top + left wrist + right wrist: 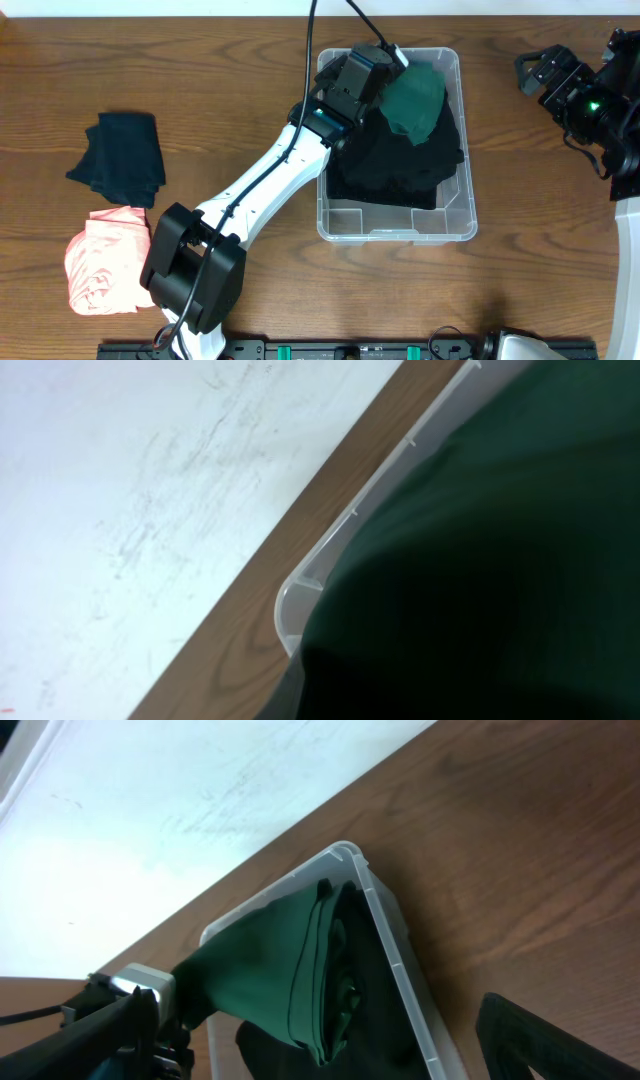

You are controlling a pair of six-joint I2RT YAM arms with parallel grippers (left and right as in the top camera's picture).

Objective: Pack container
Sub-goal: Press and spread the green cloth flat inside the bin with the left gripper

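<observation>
- Reaching over one clear plastic container point(400, 232), the left end effector point(388, 66) is pinching a single dark green garment point(415, 100), with its jaws closed tight on the cloth at the bin's far end.
- Standing wide open and holding nothing, the right end effector point(530, 75) is hovering well apart from the bin, off its far right corner.
- The container is sitting right of centre on the bench point(250, 80). A heap of black clothing point(400, 165) is filling most of it and pressing against the right wall; the number of pieces cannot be told.
- Two garments are lying outside the bin, well to the left: one black garment point(120, 158), loosely folded, and one pink garment point(105, 258), crumpled, nearer the robot's base.
- Brown wood grain is running across the bench, and a scuffed white surface point(200, 790) is showing beyond its far edge.
- The bin is showing a rounded rim, ribbed corners and see-through walls; the fabrics are looking soft and matte.
</observation>
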